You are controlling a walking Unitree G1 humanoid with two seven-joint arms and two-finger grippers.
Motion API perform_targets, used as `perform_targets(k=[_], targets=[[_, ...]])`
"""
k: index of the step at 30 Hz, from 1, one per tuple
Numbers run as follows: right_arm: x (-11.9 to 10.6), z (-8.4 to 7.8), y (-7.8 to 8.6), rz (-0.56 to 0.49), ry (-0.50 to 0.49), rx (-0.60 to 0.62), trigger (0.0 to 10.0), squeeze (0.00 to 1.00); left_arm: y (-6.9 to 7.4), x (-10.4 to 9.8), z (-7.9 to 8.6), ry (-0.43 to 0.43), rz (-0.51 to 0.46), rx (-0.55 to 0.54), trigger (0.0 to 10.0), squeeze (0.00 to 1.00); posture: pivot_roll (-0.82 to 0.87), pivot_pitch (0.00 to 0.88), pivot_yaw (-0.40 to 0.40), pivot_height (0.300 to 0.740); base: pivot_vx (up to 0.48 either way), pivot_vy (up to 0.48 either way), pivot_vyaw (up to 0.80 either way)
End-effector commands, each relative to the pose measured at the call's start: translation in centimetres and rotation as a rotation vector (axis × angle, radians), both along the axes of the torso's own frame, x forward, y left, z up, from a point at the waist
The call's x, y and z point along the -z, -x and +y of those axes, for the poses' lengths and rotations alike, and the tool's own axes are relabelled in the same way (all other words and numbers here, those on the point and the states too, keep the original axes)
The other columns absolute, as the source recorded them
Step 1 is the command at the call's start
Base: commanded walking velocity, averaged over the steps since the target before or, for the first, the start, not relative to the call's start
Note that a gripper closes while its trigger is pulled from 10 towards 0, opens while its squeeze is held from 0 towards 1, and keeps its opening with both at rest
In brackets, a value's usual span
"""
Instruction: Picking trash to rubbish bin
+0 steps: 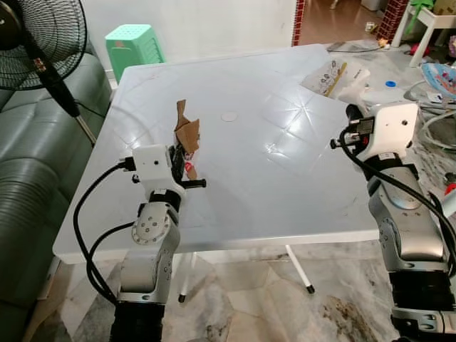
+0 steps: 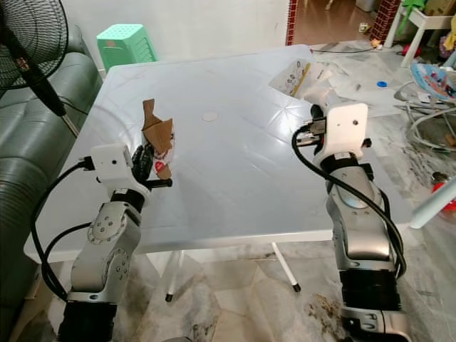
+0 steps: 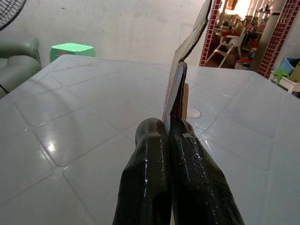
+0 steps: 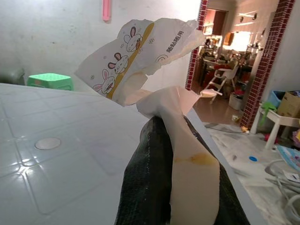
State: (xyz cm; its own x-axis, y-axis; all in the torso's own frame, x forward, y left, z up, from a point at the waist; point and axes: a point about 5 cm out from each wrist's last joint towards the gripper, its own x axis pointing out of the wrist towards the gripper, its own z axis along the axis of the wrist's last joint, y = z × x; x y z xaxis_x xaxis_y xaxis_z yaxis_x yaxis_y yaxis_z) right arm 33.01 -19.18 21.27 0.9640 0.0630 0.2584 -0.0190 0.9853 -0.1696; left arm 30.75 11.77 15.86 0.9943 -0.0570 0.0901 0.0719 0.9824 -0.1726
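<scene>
Now, from the left eye, both arms are up over the white bench (image 1: pixel 285 185), and each has a piece of trash in hand. The left gripper (image 1: pixel 187 158) is clamped on a torn scrap of brown cardboard (image 1: pixel 188 130) that sticks up above the bench top. The right gripper (image 1: pixel 350 114) sits at the far right edge, its fingers hidden behind the wrist, with a printed white wrapper (image 1: pixel 333 75) just beyond it. No rubbish bin among the sofa, fan and green stool (image 1: pixel 135 44) here, so I judge the pick-up done and the carry and drop all left to do.

Over to the right eye: same story, cardboard raised on the left, wrapper at the right wrist, bench otherwise bare but for its round centre plug (image 2: pixel 209 115).

Left wrist: the two black fingers (image 3: pixel 150 178) are pressed tight together, pinching the cardboard edge-on.

Right wrist: fingers closed on the crumpled wrapper, held clear of the bench. It carries cartoon rabbits, a yellow band and a line of Chinese characters along the torn top, too small for me to read with certainty. No brand name legible.
</scene>
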Motion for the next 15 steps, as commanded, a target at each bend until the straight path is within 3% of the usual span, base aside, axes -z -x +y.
perform_targets(k=[1, 11, 15], targets=[[-0.59, 0.28, 0.15, -0.019, 0.007, -0.015, 10.0, 0.00, 0.00, 0.28, 0.18, -0.017, 0.015, -0.008, 10.0, 0.00, -0.09, 0.063, 0.079, 0.740, 0.000, 0.000, 0.00], [-0.31, 0.67, 0.12, -0.008, 0.003, -0.029, 10.0, 0.00, 0.01, 0.42, 0.27, -0.020, 0.027, -0.018, 10.0, 0.00, -0.08, 0.064, 0.076, 0.740, 0.000, 0.000, 0.00], [-0.36, 0.73, 0.07, -0.009, 0.002, -0.031, 10.0, 0.00, 0.06, 0.41, 0.26, -0.018, 0.026, -0.016, 10.0, 0.00, -0.08, 0.063, 0.077, 0.740, -0.288, 0.000, 0.00]])
